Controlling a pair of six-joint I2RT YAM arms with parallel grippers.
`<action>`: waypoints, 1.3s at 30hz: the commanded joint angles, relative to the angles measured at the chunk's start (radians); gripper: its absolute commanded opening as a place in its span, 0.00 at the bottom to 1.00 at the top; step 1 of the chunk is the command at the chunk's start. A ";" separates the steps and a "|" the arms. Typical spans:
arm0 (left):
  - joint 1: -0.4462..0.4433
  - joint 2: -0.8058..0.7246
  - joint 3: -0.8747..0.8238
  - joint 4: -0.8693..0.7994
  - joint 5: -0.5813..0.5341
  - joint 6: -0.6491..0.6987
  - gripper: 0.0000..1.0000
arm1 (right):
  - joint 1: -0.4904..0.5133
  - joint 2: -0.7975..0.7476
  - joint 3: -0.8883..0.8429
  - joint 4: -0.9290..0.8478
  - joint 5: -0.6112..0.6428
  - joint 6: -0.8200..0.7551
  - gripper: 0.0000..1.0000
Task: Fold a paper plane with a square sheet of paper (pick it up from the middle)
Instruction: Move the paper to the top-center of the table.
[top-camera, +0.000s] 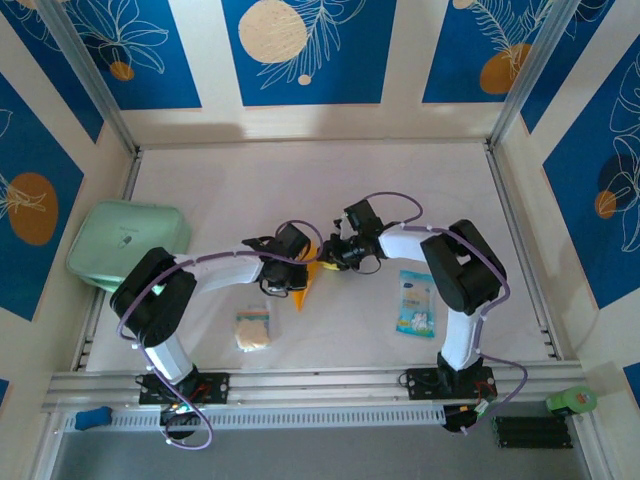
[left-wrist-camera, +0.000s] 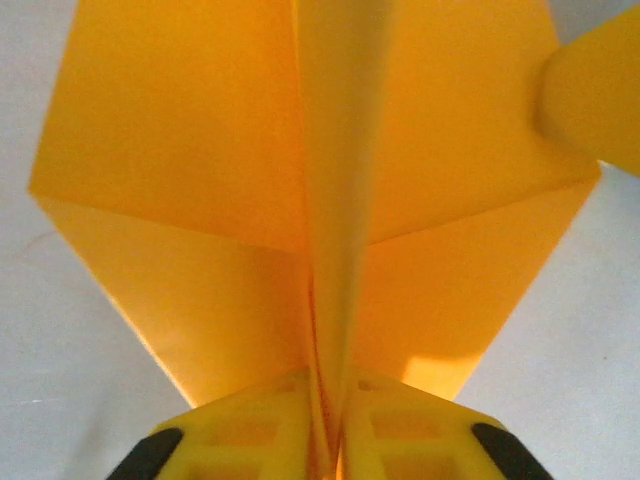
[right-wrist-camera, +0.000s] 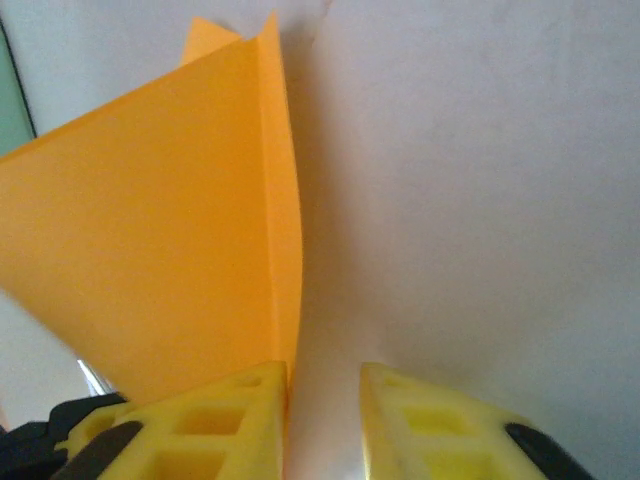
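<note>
Your left end effector (left-wrist-camera: 327, 410) is part open around the centre crease of the folded orange paper (left-wrist-camera: 200, 150), which is held to the left of the blue-and-white packet (top-camera: 415, 303) lying on the tabletop (top-camera: 330, 180). Your right end effector (right-wrist-camera: 322, 395) is released on the packet's side of the paper, fingers (right-wrist-camera: 230, 420) apart, one just beside the paper's edge

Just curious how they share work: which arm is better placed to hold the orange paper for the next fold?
Probably left: the left gripper is part open around the paper at its centre crease; the right gripper stands open beside it.
</note>
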 joint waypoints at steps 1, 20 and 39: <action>-0.007 -0.015 0.043 -0.072 -0.061 0.040 0.11 | -0.013 -0.092 -0.027 -0.015 0.051 -0.003 0.32; 0.020 0.133 0.205 -0.177 -0.118 0.138 0.17 | -0.054 -0.221 -0.124 -0.036 0.184 -0.018 0.42; 0.019 0.147 0.241 -0.196 -0.134 0.152 0.08 | -0.068 -0.266 -0.145 -0.016 0.199 -0.013 0.52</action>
